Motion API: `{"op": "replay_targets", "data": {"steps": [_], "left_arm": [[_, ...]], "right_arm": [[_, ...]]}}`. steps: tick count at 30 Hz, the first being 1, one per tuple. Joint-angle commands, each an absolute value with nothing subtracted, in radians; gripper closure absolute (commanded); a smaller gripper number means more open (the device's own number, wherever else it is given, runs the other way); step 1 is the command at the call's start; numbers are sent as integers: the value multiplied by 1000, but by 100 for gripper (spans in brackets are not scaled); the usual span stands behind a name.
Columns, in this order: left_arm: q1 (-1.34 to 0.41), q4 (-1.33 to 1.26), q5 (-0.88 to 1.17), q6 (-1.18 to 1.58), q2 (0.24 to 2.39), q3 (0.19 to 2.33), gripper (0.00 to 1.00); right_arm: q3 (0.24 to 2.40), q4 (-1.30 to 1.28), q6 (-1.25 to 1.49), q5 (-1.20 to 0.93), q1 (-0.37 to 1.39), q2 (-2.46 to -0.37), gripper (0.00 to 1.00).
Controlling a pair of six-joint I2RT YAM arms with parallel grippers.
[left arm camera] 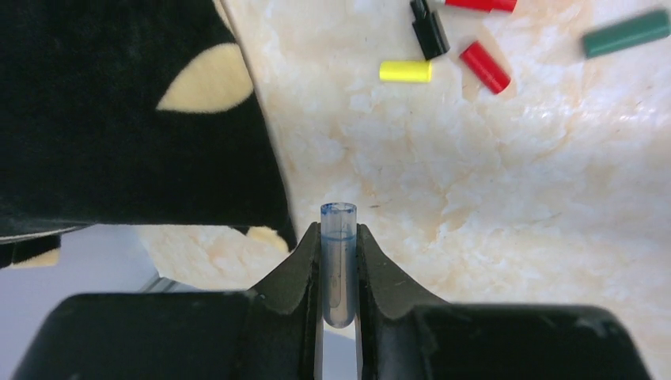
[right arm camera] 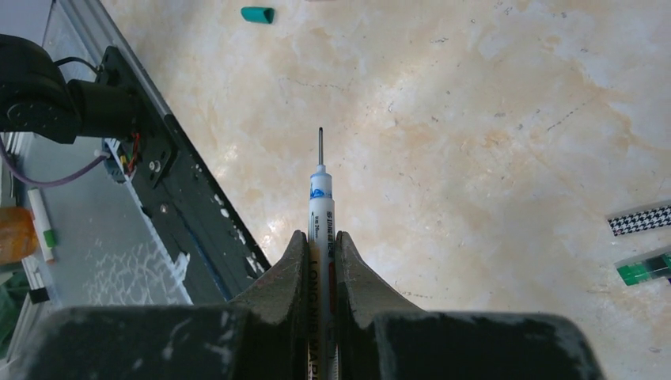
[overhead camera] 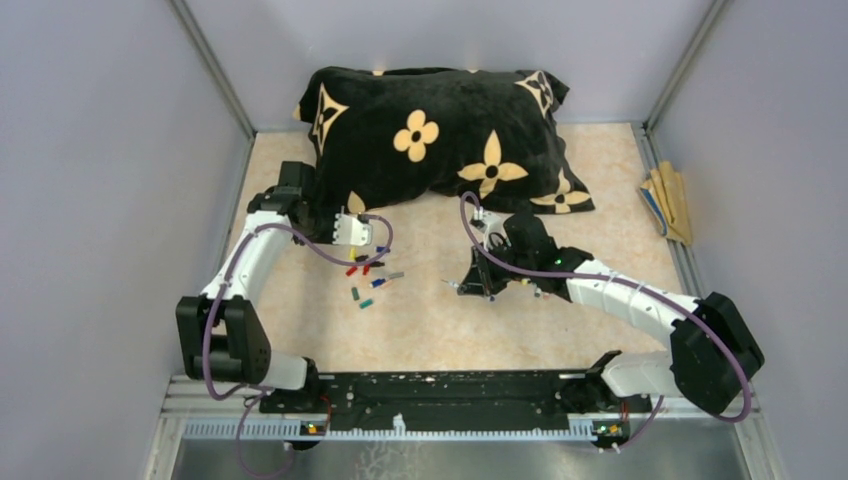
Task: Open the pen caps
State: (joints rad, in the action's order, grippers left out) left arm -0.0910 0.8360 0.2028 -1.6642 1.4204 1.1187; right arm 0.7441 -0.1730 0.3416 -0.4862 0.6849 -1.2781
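Your left gripper (left arm camera: 339, 231) sits just beside a corner of the black plush pillow (left arm camera: 119, 119), whose soft pile and cream petal shapes fill the left of the wrist view and crowd that side. Its fingers (left arm camera: 294, 269) are pinched onto a small translucent blue-tinted cap (left arm camera: 339, 269), a smooth tube with one rounded end, its ringed rim pointing away from the wrist. Beyond it, on the glossy, marbled beige table (left arm camera: 475, 198), you have loose short plastic cylinders lying on their sides: a yellow cap (left arm camera: 405, 71), a red cap (left arm camera: 485, 67), a black cap (left arm camera: 430, 32) and, further right, a green cap (left arm camera: 627, 33), none touching the held one. Your right gripper (right arm camera: 321, 241) is clamped on a pen (right arm camera: 320, 202) with a slim white barrel, black lettering, a blue mark near the neck and a thin dark needle tip, bare and pointing away over the table. A teal cap (right arm camera: 257, 14) lies well apart from that tip, and the black metal rail (right arm camera: 158, 174) runs along the left of that view. At the right edge you see a houndstooth strip (right arm camera: 641, 222); what it belongs to cannot be told. From above, the two grippers are well apart, and a folded tan cloth lies against the right wall.
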Motion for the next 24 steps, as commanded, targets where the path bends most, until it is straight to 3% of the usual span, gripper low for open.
{"op": "replay_targets", "data": {"steps": [1,11,19,24], "left_arm": [[-99,926,416,-1597,1379,1156,100],[-201,717,469,-1272,1473,1047,97],[-280,677,470,-1086,1682,1106,97],[-316,619,462,-1033,1713,1091,85]], "right_arm": [[768,-140,347,-419,683,-1266,100],[755,-103,450,239,678,-1239,100],[693,-20,541,335,599,-1285,100],[675,38,554,394,594,-1335,100]]}}
